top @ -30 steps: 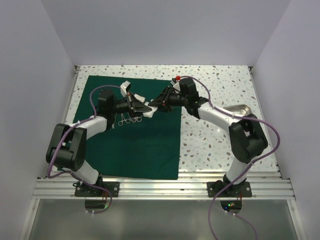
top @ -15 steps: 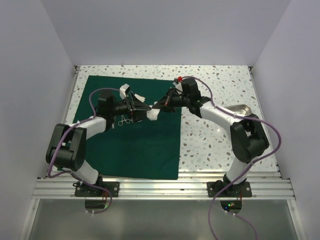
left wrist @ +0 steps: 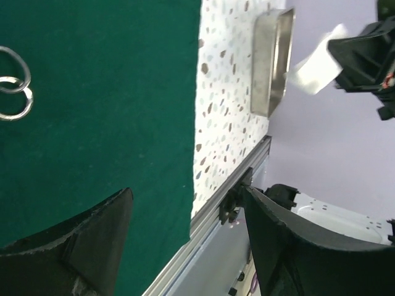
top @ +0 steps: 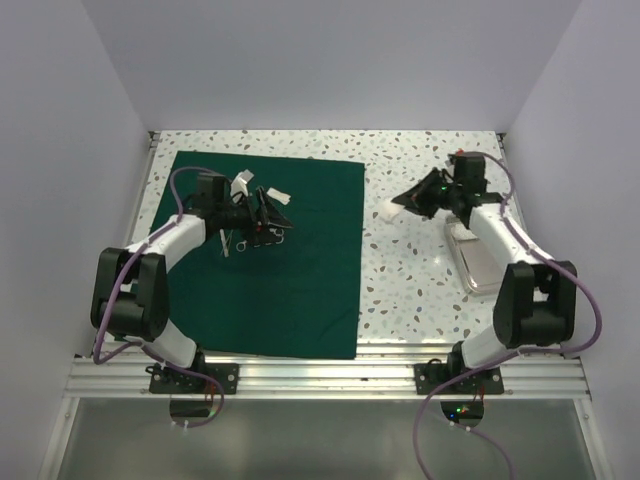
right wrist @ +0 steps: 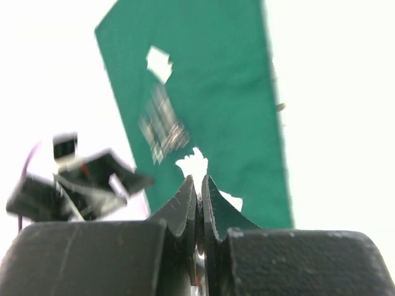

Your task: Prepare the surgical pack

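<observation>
One gauze [top: 391, 211]: carried off the surgical pack [top: 300, 290], clamped in right tool [top: 404, 203].
Left tool [top: 262, 216]: parted over instruments [top: 245, 240].
Wrapping: judged not begun.

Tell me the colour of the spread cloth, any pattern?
The cloth is plain dark green, no pattern. The top external view shows it best.

One big green cloth [top: 300, 290] is lying on the counter [top: 420, 290]. One shiny steel tray [top: 477, 268] is sitting there. Three white squares are showing: first gauze square [top: 241, 184], second gauze square [top: 277, 196], third gauze square [top: 392, 210]. Two robot arms are showing, left arm [top: 175, 238] and right arm [top: 495, 222]. The metal tools [top: 250, 238] are bunching too close for counting.
</observation>
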Robot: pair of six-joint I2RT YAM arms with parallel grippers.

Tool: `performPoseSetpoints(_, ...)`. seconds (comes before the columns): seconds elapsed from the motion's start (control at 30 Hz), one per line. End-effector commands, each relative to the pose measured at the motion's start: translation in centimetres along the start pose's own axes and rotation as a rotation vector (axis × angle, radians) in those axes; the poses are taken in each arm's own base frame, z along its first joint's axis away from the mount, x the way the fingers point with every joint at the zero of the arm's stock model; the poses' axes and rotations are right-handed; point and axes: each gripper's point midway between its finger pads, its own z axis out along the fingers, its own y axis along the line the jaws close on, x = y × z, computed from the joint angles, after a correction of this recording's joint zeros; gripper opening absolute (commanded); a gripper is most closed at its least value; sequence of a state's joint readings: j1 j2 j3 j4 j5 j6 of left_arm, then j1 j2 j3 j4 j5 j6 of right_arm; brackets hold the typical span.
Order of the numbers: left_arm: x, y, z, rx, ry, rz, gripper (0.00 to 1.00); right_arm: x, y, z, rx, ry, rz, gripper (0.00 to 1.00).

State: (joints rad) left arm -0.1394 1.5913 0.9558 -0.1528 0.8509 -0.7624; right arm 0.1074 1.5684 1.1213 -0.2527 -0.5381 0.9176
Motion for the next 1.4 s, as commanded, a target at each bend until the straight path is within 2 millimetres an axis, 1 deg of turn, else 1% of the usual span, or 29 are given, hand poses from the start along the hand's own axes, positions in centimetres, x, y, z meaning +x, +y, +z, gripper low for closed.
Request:
performPoseSetpoints(0.0, 0.6, 1.5, -0.6, -0.082, 0.017, 0.041, 0.75, -4.5, -4.4, -4.8, 0.135, -0.18, -0.014, 0.0)
performPoseSetpoints(0.03, 0.7, 1.7, -0.6, -0.089, 0.019, 0.038, 0.75, -5.5, -5.8, -5.9, 0.169, -0.228, -0.005, 0.0)
performPoseSetpoints(0.07, 0.6, 1.8, -0.5, -0.089, 0.022, 0.037, 0.75, -7.4, -7.6, -7.3, 0.199, -0.294, 0.018, 0.0)
performPoseSetpoints(0.1, 0.6, 1.9, -0.4, -0.09, 0.023, 0.034, 0.75, -7.7, -9.3, -7.9, 0.223, -0.324, 0.041, 0.0)
performPoseSetpoints(0.13, 0.5, 2.1, -0.2, -0.095, 0.029, 0.027, 0.74, -8.4, -10.3, -8.6, 0.235, -0.359, 0.059, 0.0)
performPoseSetpoints(0.17, 0.3, 2.0, -0.2, -0.093, 0.03, 0.031, 0.74, -9.8, -11.7, -10.0, 0.247, -0.42, 0.093, 0.0)
performPoseSetpoints(0.2, 0.3, 2.1, -0.1, -0.095, 0.035, 0.026, 0.74, -9.8, -13.0, -10.3, 0.258, -0.432, 0.127, 0.0)
performPoseSetpoints(0.23, 0.2, 2.2, 0.0, -0.096, 0.04, 0.022, 0.74, -10.2, -13.8, -10.7, 0.26, -0.45, 0.148, 0.0)
performPoseSetpoints(0.27, 0.1, 2.0, 0.0, -0.095, 0.037, 0.026, 0.74, -11.2, -14.6, -11.7, 0.256, -0.498, 0.18, 0.0)
performPoseSetpoints(0.3, 0.1, 2.0, 0.0, -0.093, 0.038, 0.026, 0.74, -11.3, -15.3, -11.9, 0.257, -0.512, 0.2, 0.0)
performPoseSetpoints(0.33, 0.0, 2.1, 0.1, -0.091, 0.042, 0.022, 0.74, -11.6, -15.7, -12.0, 0.255, -0.525, 0.209, 0.0)
performPoseSetpoints(0.37, 0.0, 2.1, 0.2, -0.088, 0.043, 0.023, 0.74, -12.2, -16.3, -12.1, 0.254, -0.535, 0.218, 0.0)
performPoseSetpoints(0.47, -0.2, 2.0, 0.5, -0.078, 0.049, 0.012, 0.73, -13.9, -16.9, -12.1, 0.248, -0.567, 0.207, 0.0)
performPoseSetpoints(0.5, -0.2, 2.1, 0.7, -0.075, 0.054, 0.006, 0.73, -13.9, -17.7, -11.4, 0.237, -0.552, 0.23, 0.0)
performPoseSetpoints(0.53, -0.4, 2.0, 0.7, -0.075, 0.053, 0.006, 0.73, -14.8, -17.5, -11.5, 0.2, -0.582, 0.246, 0.0)
performPoseSetpoints(0.63, -0.3, 2.3, 0.7, -0.091, 0.062, 0.0, 0.73, -15.3, -18.3, -10.5, 0.152, -0.606, 0.291, 0.0)
performPoseSetpoints(0.67, -0.2, 2.4, 0.7, -0.092, 0.063, 0.0, 0.73, -15.7, -18.0, -10.6, 0.138, -0.62, 0.288, 0.0)
performPoseSetpoints(0.7, -0.2, 2.5, 0.8, -0.093, 0.064, -0.001, 0.73, -15.4, -18.6, -10.0, 0.135, -0.606, 0.307, 0.0)
performPoseSetpoints(0.73, -0.2, 2.7, 0.9, -0.095, 0.067, -0.006, 0.73, -15.6, -18.6, -9.9, 0.126, -0.611, 0.312, 0.0)
performPoseSetpoints(0.8, -0.3, 2.7, 0.9, -0.096, 0.068, -0.007, 0.73, -15.6, -19.3, -9.8, 0.147, -0.619, 0.311, 0.0)
performPoseSetpoints(0.93, -1.0, 1.9, 0.8, -0.081, 0.051, 0.02, 0.73, -15.8, -20.6, -8.4, 0.141, -0.59, 0.325, 0.0)
performPoseSetpoints(1.1, -1.0, 1.5, 0.6, -0.074, 0.05, 0.026, 0.74, -15.9, -22.0, -7.6, 0.163, -0.584, 0.334, 0.0)
performPoseSetpoints(1.23, -1.0, 1.3, 0.5, -0.076, 0.045, 0.032, 0.73, -15.9, -23.1, -7.4, 0.228, -0.561, 0.308, 0.0)
performPoseSetpoints(1.27, -1.0, 1.4, 0.4, -0.08, 0.044, 0.03, 0.74, -15.8, -23.4, -7.3, 0.242, -0.551, 0.302, 0.02)
performPoseSetpoints(1.3, -1.1, 1.3, 0.4, -0.081, 0.043, 0.029, 0.73, -15.2, -23.8, -7.4, 0.271, -0.533, 0.311, 0.07)
performPoseSetpoints(1.33, -1.1, 1.3, 0.3, -0.081, 0.042, 0.031, 0.74, -15.6, -23.6, -7.7, 0.285, -0.538, 0.296, 0.2)
performPoseSetpoints(1.37, -1.0, 1.3, 0.3, -0.084, 0.041, 0.03, 0.73, -15.8, -23.7, -8.0, 0.307, -0.544, 0.287, 0.26)
